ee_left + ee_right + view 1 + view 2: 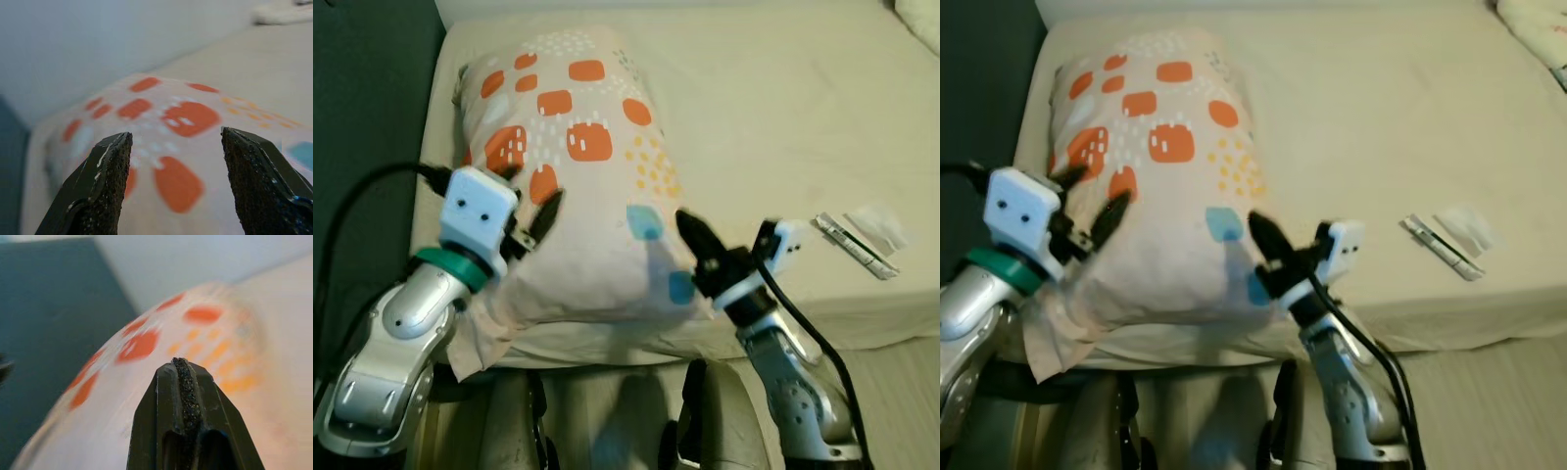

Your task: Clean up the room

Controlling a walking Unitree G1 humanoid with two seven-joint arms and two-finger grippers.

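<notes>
- Standing beside the bed (783, 108), I judge the cleaning to be at an early point: the pillow (578, 166) lies near the front left corner of the mattress, and its lower edge hangs a little over the front edge.
- Some small things are also left on the sheet near the front edge, toward the right: a thin striped packet (855, 246) and a crumpled white wrapper (876, 227) just beside it. Another pillow (1536, 31) lies at the far right corner.
- The left gripper (530, 206) is at the left side of the pillow, low on it. Its jaws stand wide apart, and the orange pattern is visible between the two fingers (98, 181) in the wrist view. I cannot tell if the tips press the cloth or only hover very near.
- The right gripper (700, 245) is at the front right corner of the pillow, close to the blue patches. Its jaws are closed together with nothing between them.
- So the pillow lies between the two grippers, and nothing is held yet. My guess is that the pillow will be moved or straightened first.
</notes>
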